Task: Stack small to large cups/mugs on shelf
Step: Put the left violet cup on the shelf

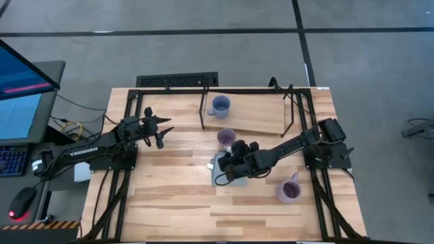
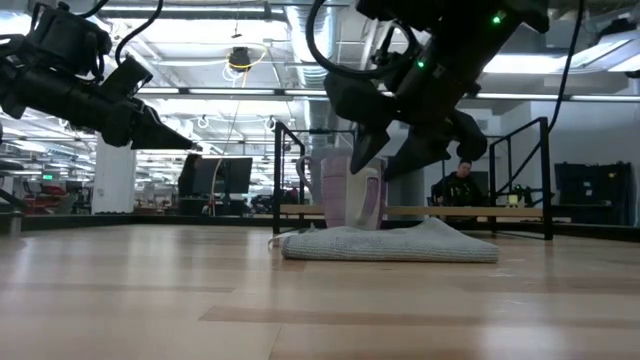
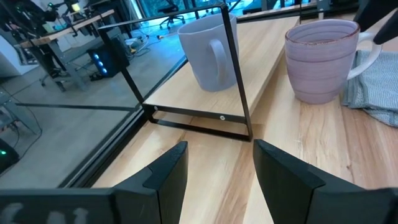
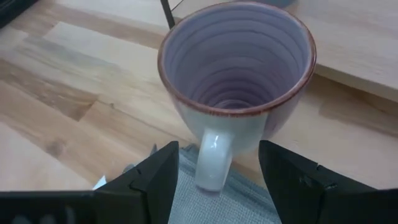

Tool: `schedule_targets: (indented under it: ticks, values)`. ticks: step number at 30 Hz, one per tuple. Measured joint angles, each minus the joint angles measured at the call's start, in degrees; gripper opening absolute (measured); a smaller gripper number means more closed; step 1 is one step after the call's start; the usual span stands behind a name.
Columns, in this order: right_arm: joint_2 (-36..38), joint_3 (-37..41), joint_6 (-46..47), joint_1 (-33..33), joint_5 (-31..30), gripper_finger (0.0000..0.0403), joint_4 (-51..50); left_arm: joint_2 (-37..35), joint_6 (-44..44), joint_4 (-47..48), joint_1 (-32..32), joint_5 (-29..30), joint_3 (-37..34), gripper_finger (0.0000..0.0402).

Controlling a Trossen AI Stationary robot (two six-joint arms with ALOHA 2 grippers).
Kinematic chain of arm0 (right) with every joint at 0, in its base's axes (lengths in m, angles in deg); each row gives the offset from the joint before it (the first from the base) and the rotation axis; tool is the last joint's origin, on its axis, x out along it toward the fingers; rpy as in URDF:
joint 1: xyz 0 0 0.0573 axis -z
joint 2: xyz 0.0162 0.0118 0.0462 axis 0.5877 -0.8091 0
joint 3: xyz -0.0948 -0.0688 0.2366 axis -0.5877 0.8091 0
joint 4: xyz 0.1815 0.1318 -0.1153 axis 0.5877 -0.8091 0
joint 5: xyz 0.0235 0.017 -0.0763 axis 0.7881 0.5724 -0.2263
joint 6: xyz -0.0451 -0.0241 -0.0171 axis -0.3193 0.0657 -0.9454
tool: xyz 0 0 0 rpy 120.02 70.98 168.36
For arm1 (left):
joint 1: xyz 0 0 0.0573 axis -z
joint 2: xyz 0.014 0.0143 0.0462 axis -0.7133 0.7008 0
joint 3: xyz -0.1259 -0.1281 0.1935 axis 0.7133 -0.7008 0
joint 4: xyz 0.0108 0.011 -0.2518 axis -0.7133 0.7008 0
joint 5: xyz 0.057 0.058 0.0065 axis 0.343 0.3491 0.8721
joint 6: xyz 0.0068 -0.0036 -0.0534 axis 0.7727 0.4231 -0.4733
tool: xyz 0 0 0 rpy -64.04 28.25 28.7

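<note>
The light wooden counter (image 1: 169, 203) carries a shelf (image 1: 251, 118) at its far edge, holding the blue mug (image 1: 220, 106). The right end effector (image 4: 217, 177) gapes wide around a purple mug's (image 4: 236, 81) handle, mid-counter beside a grey cloth (image 2: 390, 243). The left end effector (image 3: 217, 180), partly open, hovers near the left edge. Another purple mug (image 1: 289, 190) stands near the right edge.

Open right gripper (image 4: 217, 171) flanks the purple mug's (image 4: 236, 68) handle above grey cloth (image 4: 214, 205).

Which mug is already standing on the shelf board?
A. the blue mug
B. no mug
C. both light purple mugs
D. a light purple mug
A: in the high view the blue mug stands on the shelf, while one light purple mug stands in front of it and the other light purple mug stands near the table's right edge.
</note>
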Motion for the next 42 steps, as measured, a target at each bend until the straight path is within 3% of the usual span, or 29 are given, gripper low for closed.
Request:
schedule_targets:
  ticks: [16,21,32,42]
  values:
    - [0.00,0.00,-0.11,2.86,4.86,0.0240,0.00,-0.02,0.04,0.16,0.01,0.00,0.00,0.0174]
    - [0.00,0.00,-0.14,3.23,5.41,0.0201,0.00,-0.02,0.04,0.16,0.00,0.00,0.00,0.0174]
    - [0.00,0.00,-0.14,3.10,4.91,0.0067,0.04,-0.02,0.07,0.20,0.02,0.00,0.00,0.0174]
    - [0.00,0.04,-0.10,3.02,4.28,0.0064,1.27,-0.02,0.09,2.04,0.02,0.00,0.00,0.0174]
